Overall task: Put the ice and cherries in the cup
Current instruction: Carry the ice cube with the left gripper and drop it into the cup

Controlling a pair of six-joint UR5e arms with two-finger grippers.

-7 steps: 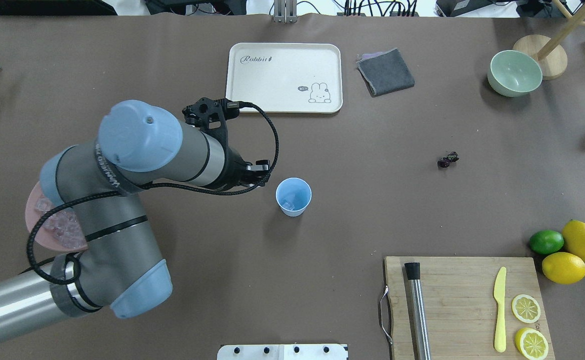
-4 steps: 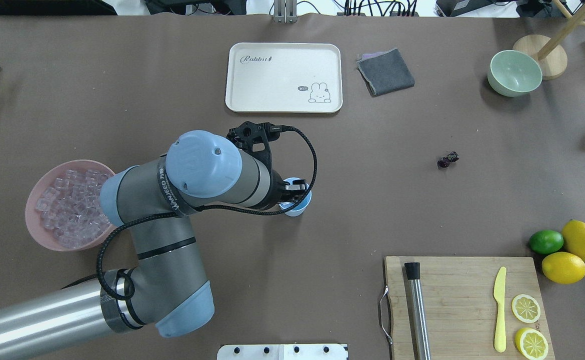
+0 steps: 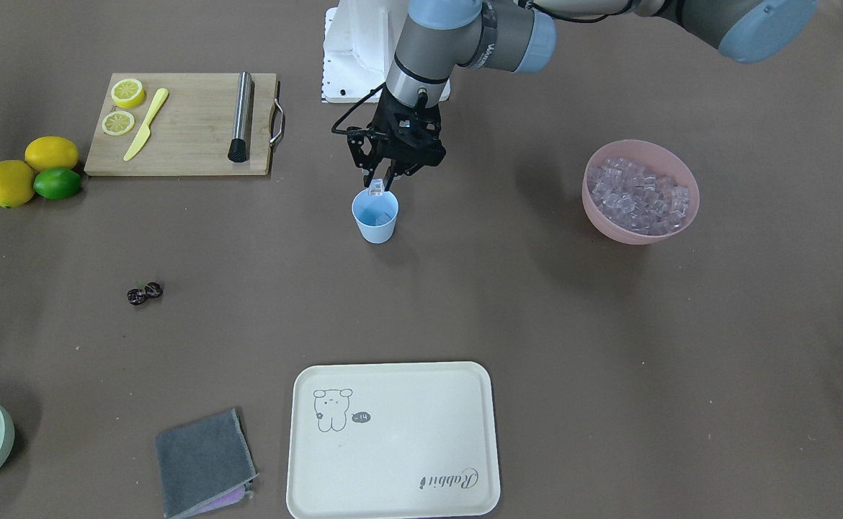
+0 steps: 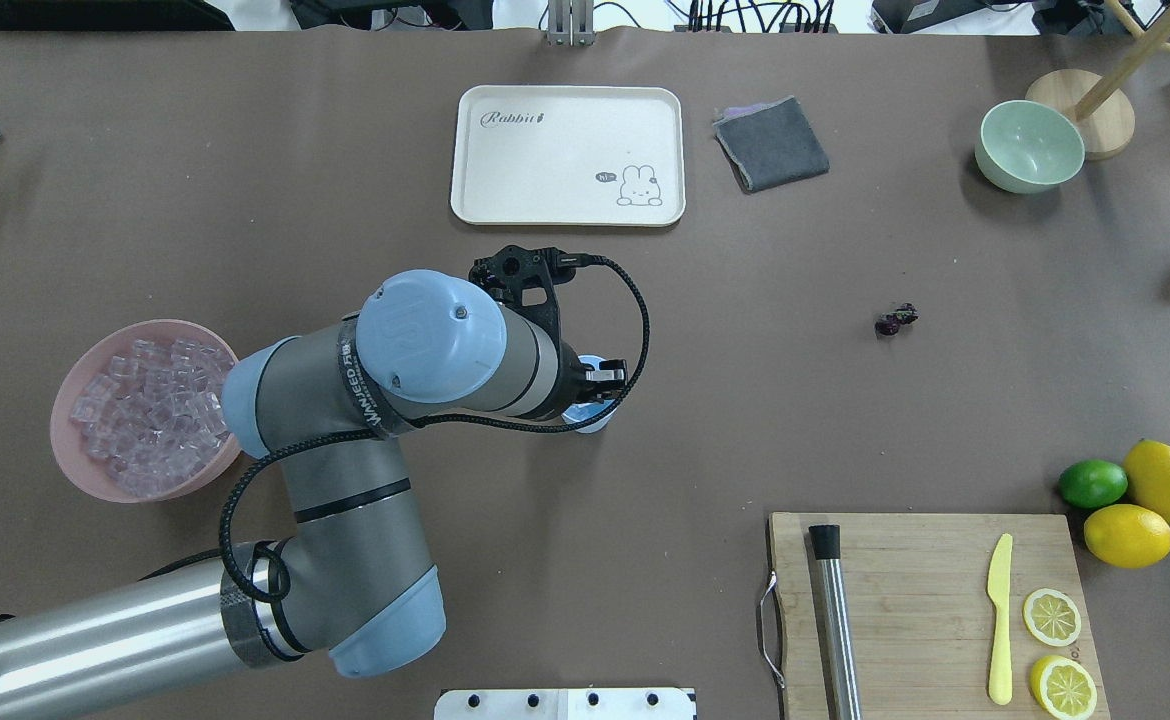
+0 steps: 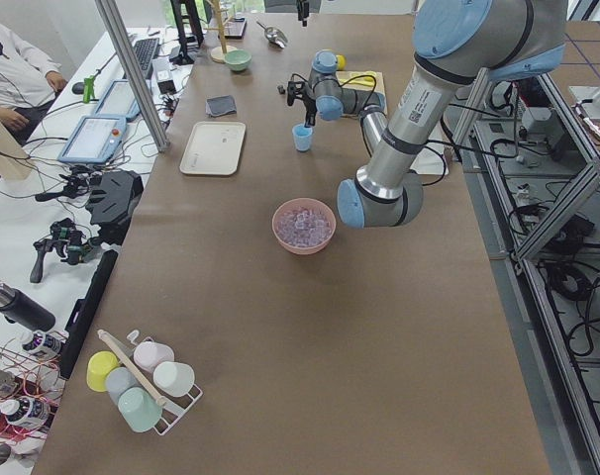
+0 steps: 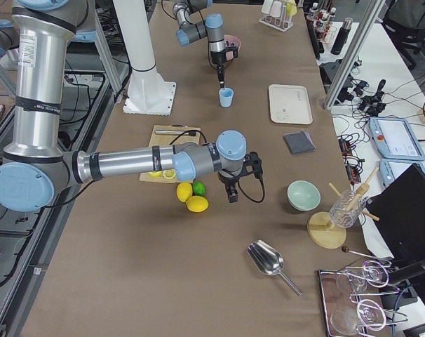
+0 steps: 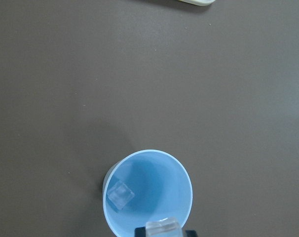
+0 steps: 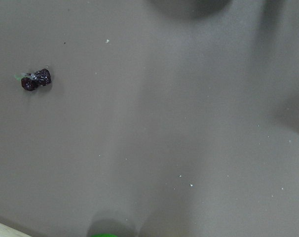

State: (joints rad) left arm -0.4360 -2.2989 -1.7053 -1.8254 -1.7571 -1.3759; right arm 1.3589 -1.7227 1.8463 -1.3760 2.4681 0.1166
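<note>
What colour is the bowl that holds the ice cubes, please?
Pink; the bowl shows best in the exterior front-facing view.

Overhead and front-facing cameras look down from opposite sides, sharing the cup [image 3: 375, 220].

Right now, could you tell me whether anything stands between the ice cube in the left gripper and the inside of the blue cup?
Nothing visible does. The left gripper holds the ice cube just above the light-blue cup, near its robot-side rim. The mouth is open, with one loose cube lying on its bottom.
</note>
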